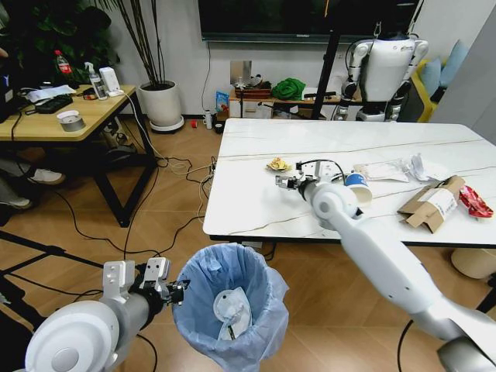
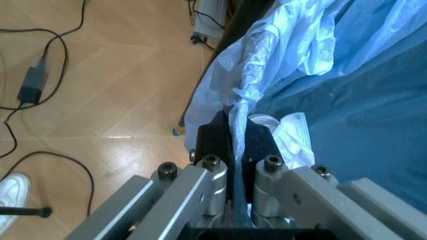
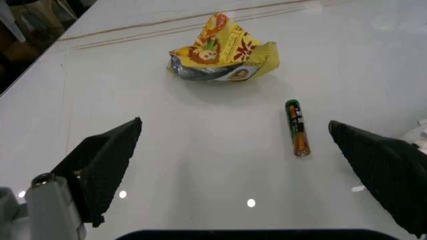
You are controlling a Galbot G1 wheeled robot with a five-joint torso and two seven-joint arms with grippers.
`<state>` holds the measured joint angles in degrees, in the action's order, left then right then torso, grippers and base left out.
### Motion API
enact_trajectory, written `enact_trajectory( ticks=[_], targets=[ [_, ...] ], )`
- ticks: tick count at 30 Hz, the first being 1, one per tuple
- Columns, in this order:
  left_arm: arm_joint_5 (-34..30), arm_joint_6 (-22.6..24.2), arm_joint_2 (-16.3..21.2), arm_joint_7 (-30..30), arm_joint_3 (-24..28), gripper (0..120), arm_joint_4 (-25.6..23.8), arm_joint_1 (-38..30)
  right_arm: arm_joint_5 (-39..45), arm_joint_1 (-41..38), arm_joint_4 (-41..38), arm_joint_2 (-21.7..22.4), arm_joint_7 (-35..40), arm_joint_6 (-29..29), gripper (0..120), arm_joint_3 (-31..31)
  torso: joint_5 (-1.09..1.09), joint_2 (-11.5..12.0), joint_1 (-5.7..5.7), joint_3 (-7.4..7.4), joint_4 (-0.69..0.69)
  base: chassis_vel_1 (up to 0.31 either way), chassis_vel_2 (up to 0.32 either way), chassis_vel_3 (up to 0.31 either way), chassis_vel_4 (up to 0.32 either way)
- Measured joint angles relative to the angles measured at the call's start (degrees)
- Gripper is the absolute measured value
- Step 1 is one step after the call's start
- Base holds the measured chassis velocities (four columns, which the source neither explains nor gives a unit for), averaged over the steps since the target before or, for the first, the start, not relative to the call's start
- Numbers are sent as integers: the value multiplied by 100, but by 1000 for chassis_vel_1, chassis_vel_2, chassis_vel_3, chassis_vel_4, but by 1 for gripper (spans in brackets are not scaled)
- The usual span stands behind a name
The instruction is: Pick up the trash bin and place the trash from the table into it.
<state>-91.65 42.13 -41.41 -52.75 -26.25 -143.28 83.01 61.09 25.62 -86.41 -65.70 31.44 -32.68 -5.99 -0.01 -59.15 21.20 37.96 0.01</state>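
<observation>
Left pincer (image 1: 177, 290) clamped on trash bin (image 1: 230, 310) rim, steadying it. Right pincer (image 1: 288, 182) spread wide above bench (image 1: 256, 201), nothing gripped, near yellow wrapper (image 3: 223, 56).

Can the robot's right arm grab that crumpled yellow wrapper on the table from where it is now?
Probably yes. The right gripper hangs open just above the table, and the yellow wrapper lies right ahead with bare tabletop between. Only a small battery lies off to one side.

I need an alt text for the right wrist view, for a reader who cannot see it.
The right gripper, fingers spread open, hovers over the white table. Ahead of it lies a crumpled yellow wrapper; a small battery lies closer, near one finger.
</observation>
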Motion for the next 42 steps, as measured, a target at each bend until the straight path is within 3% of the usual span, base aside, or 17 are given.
enact_trajectory(
  ticks=[4,8,19,25,31,35,40,42],
  targets=[
    [-2,0,-9,0,-3,0,0,4,-18,-45,142,-91,-8,3,99,-16,0,0,0,0,0,0,0,0,0],
    [-4,0,-25,0,-5,0,0,10,-45,-112,344,-199,-24,16,91,-9,1,0,-1,0,0,0,0,0,0],
    [-34,0,-7,0,-16,0,0,-15,-73,-121,467,-97,-92,17,80,63,1,-2,-1,0,-1,0,0,0,0],
    [-40,0,0,2,-22,0,1,-11,-177,-64,503,-32,-182,15,59,94,1,-2,-1,0,-2,0,0,0,0],
    [-49,0,13,6,-22,0,3,-29,-218,-50,503,-30,-187,17,48,99,1,-2,-1,-1,-1,0,0,0,0],
    [-55,0,14,10,-21,0,3,-38,-260,-12,489,-17,-187,29,30,91,1,-2,-1,-1,-1,0,0,0,0],
    [-56,0,13,12,-21,0,3,-39,-285,8,475,-15,-181,31,19,76,1,-2,-1,-1,-1,0,0,0,0],
    [-57,0,14,12,-22,0,3,-41,-296,15,469,-8,-175,31,8,69,1,-2,-1,-1,-1,0,0,0,0]
  ],
)
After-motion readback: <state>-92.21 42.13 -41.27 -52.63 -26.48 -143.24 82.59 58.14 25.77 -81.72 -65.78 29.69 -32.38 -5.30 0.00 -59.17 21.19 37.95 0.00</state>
